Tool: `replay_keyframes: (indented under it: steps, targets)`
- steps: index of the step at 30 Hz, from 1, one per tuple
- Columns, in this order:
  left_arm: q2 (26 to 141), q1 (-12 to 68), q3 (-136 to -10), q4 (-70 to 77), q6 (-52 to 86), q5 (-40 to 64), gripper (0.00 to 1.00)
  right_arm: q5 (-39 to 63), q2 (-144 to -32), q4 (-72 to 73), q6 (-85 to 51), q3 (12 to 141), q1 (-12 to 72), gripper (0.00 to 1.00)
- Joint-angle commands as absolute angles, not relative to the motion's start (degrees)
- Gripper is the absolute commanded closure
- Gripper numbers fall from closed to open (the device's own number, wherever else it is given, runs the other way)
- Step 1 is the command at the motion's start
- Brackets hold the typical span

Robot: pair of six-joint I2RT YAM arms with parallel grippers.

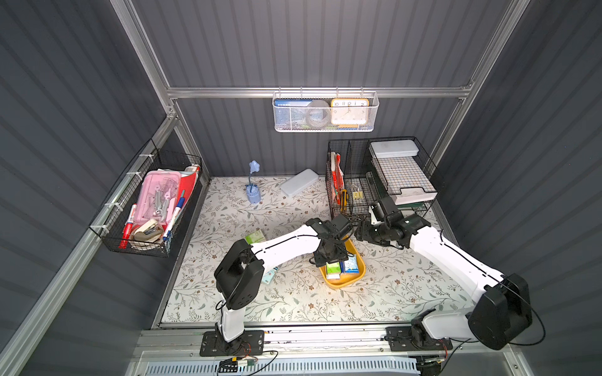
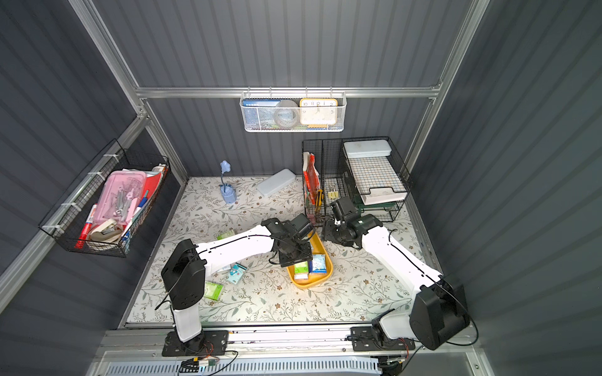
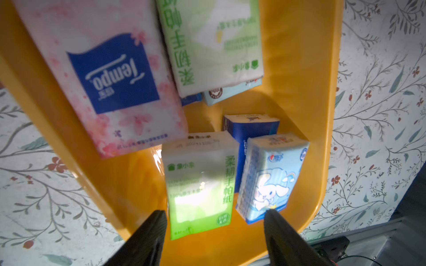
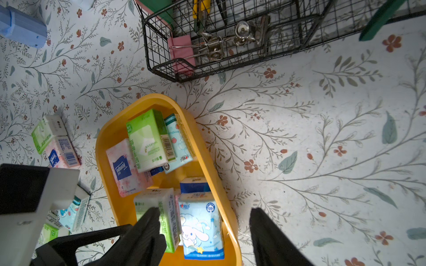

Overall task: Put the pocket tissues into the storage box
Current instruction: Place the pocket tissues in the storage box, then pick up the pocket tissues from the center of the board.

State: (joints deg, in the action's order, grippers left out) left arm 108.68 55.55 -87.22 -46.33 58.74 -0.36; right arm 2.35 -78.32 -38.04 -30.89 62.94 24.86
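Past halfway I'd say: six-ish tissue packs in the yellow box, a handful loose on the worktop beside it. Both empty: left fingers spread over a green pack, right fingers gaping nearby.

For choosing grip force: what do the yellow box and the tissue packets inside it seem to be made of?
The storage box looks like hard moulded plastic, smooth with a soft sheen: uniform yellow, rounded corners. The pocket tissues seem wrapped in thin glossy film over soft paper: glare spots, rounded edges.
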Motion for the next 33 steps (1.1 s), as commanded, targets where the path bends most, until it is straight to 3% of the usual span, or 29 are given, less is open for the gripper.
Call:
replay_keyframes:
  steps: [1, 9, 14, 29, 33]
  targets:
    - [106.4, 55.9, -87.7, -46.8, 59.0, -1.7, 0.28, 1.7, -78.3, -39.3, -30.4, 63.5, 25.1, 0.34]
    - [102.8, 55.7, -93.2, -51.1, 52.7, -11.9, 0.29, 3.6, -79.9, -39.3, -30.5, 65.0, 26.0, 0.34]
    - [99.3, 53.8, -92.9, -54.8, 47.0, -19.6, 0.25, 3.3, -81.4, -39.0, -30.8, 66.2, 27.6, 0.34]
    - [88.9, 32.7, -76.7, -56.3, 39.1, -25.3, 0.08, 2.4, -84.9, -39.2, -31.0, 68.7, 30.3, 0.34]
    - [88.7, 27.7, -74.1, -52.9, 34.7, -23.1, 0.08, 2.2, -85.5, -39.6, -30.8, 68.9, 30.4, 0.34]
